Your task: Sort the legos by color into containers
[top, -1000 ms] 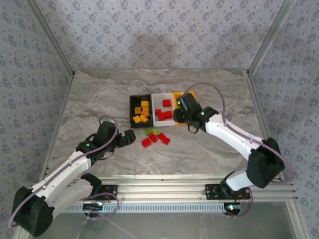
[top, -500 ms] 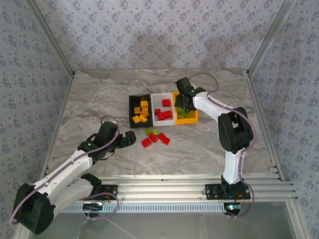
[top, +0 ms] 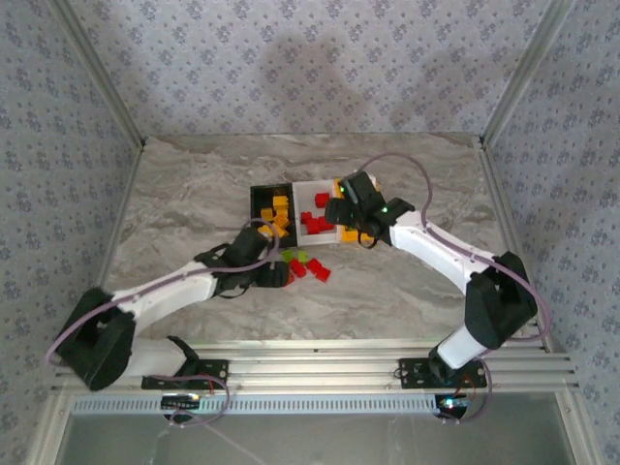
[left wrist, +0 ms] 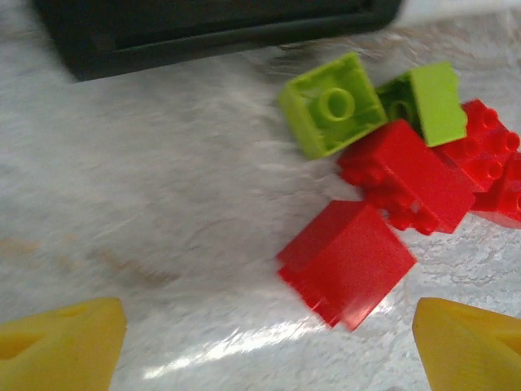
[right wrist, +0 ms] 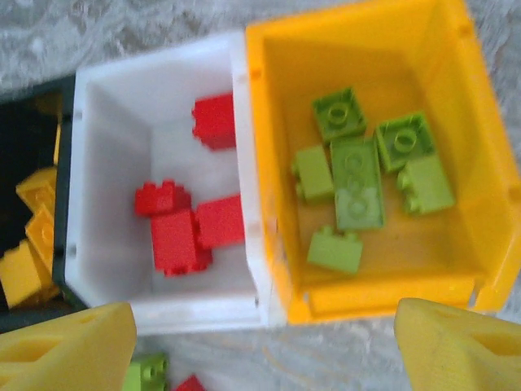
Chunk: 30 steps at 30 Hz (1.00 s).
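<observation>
Loose legos lie on the marble just in front of the containers: a red brick [left wrist: 346,261], more red ones [left wrist: 407,175] and two light green ones [left wrist: 332,106]. My left gripper [left wrist: 269,350] hovers low over this pile [top: 308,266], open, with the nearest red brick just ahead of its yellow fingertips [left wrist: 61,350]. My right gripper [right wrist: 264,350] is open and empty above the front edge of the bins. The white bin [right wrist: 155,314] holds red bricks [right wrist: 175,240]. Several green bricks [right wrist: 358,183] lie in the orange-yellow bin [right wrist: 391,297], and yellow bricks [right wrist: 24,261] in the black bin [top: 262,208].
The three bins stand in a row at the middle of the marble table [top: 194,194], the black bin's wall [left wrist: 203,32] close behind the loose pile. Aluminium frame posts and patterned walls enclose the table on three sides.
My left arm has stretched forward and right from the left side until its gripper is at the loose pile. My right gripper stays above the bins while its arm shifts, and its jaws have opened.
</observation>
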Motion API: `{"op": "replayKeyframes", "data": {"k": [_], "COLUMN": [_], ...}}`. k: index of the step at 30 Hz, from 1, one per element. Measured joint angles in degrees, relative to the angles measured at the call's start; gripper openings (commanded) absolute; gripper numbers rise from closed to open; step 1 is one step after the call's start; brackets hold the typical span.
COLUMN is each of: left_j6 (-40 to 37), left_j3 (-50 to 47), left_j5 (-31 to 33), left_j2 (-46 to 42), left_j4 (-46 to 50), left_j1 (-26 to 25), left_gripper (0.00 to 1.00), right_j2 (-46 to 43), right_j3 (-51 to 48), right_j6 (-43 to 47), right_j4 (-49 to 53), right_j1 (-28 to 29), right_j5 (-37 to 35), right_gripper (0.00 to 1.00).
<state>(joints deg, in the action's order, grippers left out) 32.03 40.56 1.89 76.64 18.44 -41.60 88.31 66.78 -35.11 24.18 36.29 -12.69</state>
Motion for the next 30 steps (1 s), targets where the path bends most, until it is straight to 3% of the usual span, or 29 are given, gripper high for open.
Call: {"op": "replayKeyframes", "data": {"k": [5, 11, 22, 30], "left_j6": [-3.13, -4.96, -5.4, -4.04], "left_j3": [4.79, 7.06, 5.97, 2.05], "left_j5": [2.58, 5.66, 7.82, 7.58], "left_j2": [9.99, 15.54, 15.04, 8.72], "left_j4": [-0.22, 0.44, -0.39, 0.44], "left_j1": [-4.37, -5.86, -7.39, -7.65], "left_gripper": [0.84, 0.71, 0.38, 0.29], "right_j2": [-2.34, -6.27, -7.98, -8.46], "right_j3": [-5.68, -6.91, -7.34, -8.63], "right_j6": [-1.55, -2.54, -3.06, -3.5], "right_j4": [0.31, 0.42, 0.44, 0.42], "right_j1": [0.94, 0.94, 0.94, 0.94], "right_j5": [-0.2, -1.16, -2.12, -2.14], "right_gripper": [0.86, 0.86, 0.86, 0.86]}}
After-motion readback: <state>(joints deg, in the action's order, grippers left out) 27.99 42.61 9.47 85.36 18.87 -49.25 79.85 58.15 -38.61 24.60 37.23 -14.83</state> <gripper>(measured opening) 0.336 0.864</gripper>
